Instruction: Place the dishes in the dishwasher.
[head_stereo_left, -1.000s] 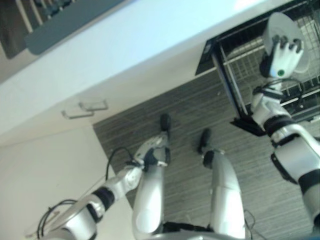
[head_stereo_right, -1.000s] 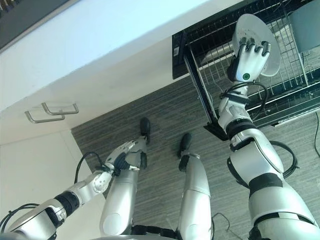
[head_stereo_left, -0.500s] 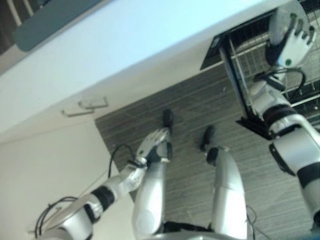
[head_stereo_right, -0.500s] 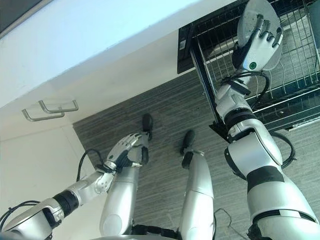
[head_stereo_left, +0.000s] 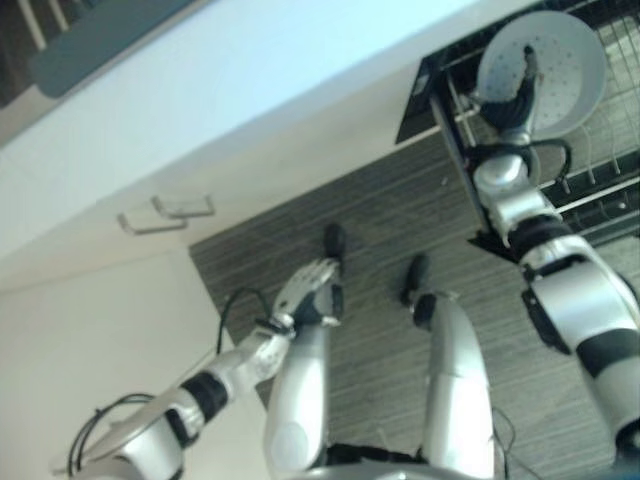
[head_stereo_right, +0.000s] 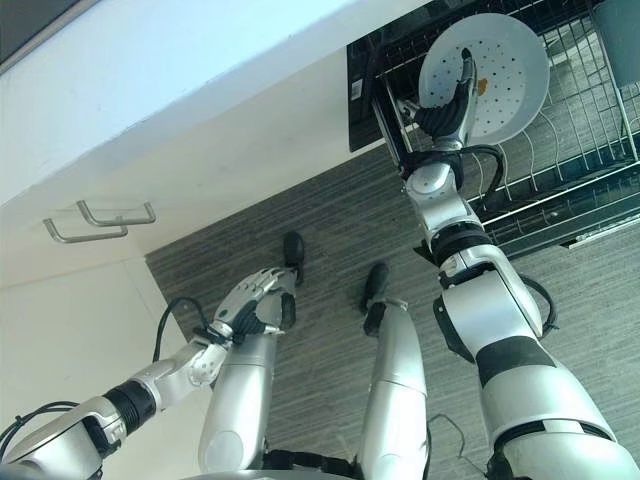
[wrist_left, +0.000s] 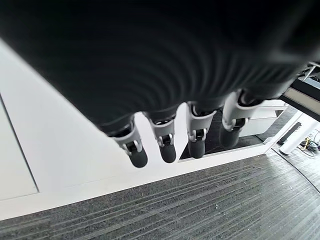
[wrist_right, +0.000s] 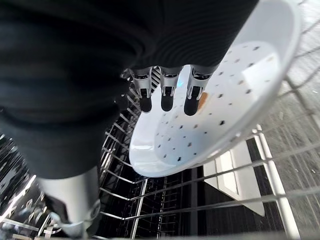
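Observation:
A white plate (head_stereo_right: 500, 60) with dark speckles and a small orange spot is tilted over the black wire dishwasher rack (head_stereo_right: 560, 170), its face turned towards me. My right hand (head_stereo_right: 448, 108) is open at its lower left rim, with fingers (wrist_right: 167, 95) lying across the speckled face. In the right wrist view the plate (wrist_right: 240, 105) sits among the rack's wires; I cannot tell whether it rests on them. My left hand (head_stereo_right: 250, 300) hangs low beside the cabinet front, holding nothing, with its fingers (wrist_left: 167, 145) straight.
The pulled-out rack juts over the grey striped floor (head_stereo_right: 330, 215) at the upper right. A white cabinet front with two metal handles (head_stereo_right: 100, 220) and a pale worktop edge (head_stereo_right: 200, 100) run along the left. A grey container (head_stereo_right: 618, 35) stands in the rack's far corner.
My right wrist has turned, so the plate's speckled face now shows instead of the back of the hand, and it has shifted left over the rack. The left hand rose slightly.

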